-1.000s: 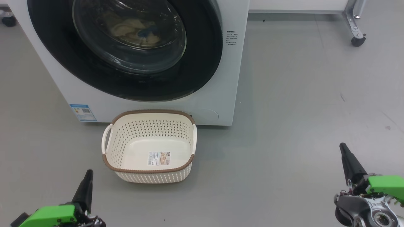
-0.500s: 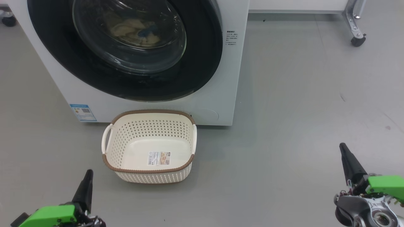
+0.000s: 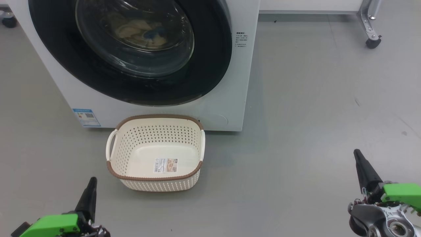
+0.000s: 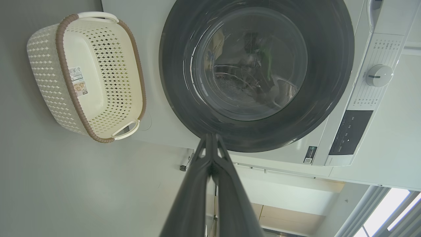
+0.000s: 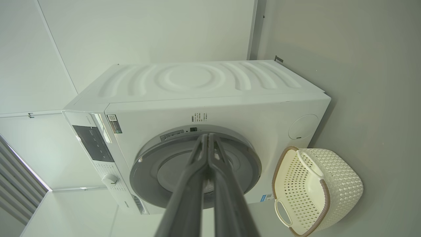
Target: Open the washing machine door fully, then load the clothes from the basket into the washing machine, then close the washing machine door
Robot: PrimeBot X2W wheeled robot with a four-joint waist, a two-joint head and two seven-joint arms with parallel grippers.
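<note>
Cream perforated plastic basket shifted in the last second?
No. The cream perforated basket sits in the same spot, right of the small blue label sticker.

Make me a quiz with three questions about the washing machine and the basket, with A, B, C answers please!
1. Compared with the big white front-loading washing machine, where is the small cream perforated plastic basket?
A) on top of it
B) on the grey floor in front of it
C) inside it

2. What colour is the basket's woven-look rim?
A) brown
B) blue
C) green

3. How is the large round black-rimmed glass door?
A) swung wide open
B) taken off
C) slightly ajar

Answers:
1 B: the head view shows it on the floor before the machine's front.
2 A: a brown band runs round its top.
3 C: the door stands slightly off the machine's front, with cream-yellow cloth behind its glass.
</note>
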